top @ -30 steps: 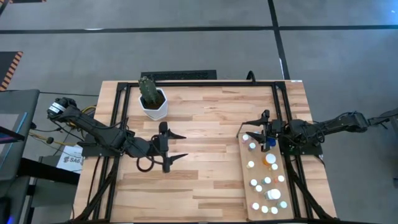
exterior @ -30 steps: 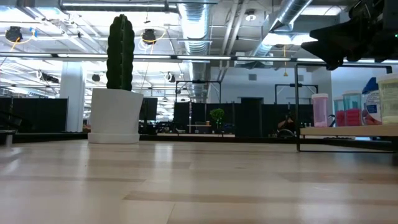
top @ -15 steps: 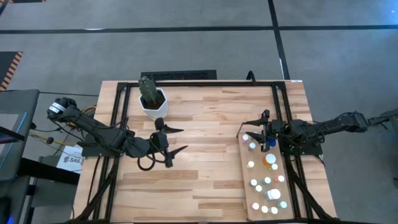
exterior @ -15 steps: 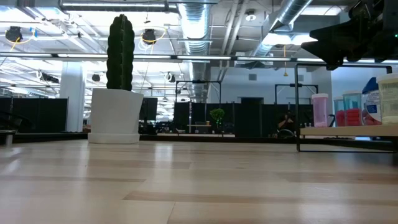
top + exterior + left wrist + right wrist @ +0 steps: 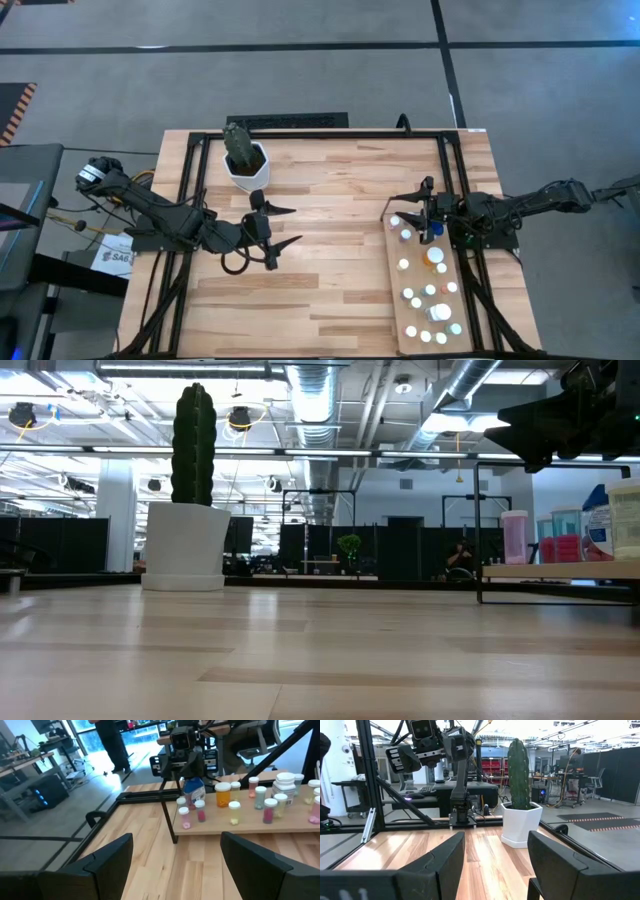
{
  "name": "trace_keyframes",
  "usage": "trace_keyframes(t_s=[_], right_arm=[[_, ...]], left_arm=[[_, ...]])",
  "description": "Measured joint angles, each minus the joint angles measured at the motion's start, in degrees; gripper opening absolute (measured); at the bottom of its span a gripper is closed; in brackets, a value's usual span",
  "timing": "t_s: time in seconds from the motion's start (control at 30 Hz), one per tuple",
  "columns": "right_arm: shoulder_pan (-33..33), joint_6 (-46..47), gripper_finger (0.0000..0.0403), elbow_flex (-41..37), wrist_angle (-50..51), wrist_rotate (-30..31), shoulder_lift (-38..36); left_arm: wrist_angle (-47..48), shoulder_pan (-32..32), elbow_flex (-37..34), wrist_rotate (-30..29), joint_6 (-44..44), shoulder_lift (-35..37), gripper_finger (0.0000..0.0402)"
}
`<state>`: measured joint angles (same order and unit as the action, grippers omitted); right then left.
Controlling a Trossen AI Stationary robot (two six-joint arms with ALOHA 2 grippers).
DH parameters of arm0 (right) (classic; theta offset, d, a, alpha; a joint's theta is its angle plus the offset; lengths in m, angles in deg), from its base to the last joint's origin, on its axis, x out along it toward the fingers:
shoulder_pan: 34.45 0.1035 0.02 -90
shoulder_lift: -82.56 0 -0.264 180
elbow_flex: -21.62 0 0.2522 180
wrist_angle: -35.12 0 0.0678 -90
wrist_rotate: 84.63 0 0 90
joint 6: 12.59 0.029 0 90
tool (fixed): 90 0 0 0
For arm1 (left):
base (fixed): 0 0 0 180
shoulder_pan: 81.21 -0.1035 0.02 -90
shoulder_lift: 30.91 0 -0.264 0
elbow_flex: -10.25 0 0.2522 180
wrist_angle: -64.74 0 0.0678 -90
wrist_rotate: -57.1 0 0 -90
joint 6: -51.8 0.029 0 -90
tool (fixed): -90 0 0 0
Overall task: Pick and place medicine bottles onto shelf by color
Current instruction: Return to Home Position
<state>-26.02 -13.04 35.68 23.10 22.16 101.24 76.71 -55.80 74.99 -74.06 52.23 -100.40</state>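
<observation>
- Smooth grey floor (image 5: 300, 80), crossed by dark lines (image 5: 300, 47); an orange-and-black striped patch (image 5: 20, 110) at one edge.
- Open ceiling, hung with silver ducts (image 5: 312, 395) and long strip lights (image 5: 200, 450).
- White column (image 5: 116, 510) among dark partitions (image 5: 55, 545).
- Small green plant (image 5: 349, 547) far back, with a seated person (image 5: 461, 560) near it.
- Work tables (image 5: 25, 762), an office chair (image 5: 252, 750) and a standing person's legs (image 5: 112, 747) by bluish windows (image 5: 92, 737).
- Red racks (image 5: 492, 767) and striped floor tape (image 5: 595, 817) farther off.
</observation>
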Motion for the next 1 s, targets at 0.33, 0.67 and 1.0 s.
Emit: trace_keyframes(t_s=[0.33, 0.67, 1.0], right_arm=[[0.0, 0.0, 0.024, 0.0, 0.0, 0.0, 0.0], [0.0, 0.0, 0.024, 0.0, 0.0, 0.0, 0.0], [0.0, 0.0, 0.024, 0.0, 0.0, 0.0, 0.0]], left_arm=[[-0.2, -0.5, 0.0, -0.1, -10.1, 0.1, 0.0288], [-1.9, -4.9, -4.4, -1.3, -14.8, 5.6, 0.0288], [-16.2, -11.6, -22.9, 7.0, -18.2, 18.2, 0.0288]])
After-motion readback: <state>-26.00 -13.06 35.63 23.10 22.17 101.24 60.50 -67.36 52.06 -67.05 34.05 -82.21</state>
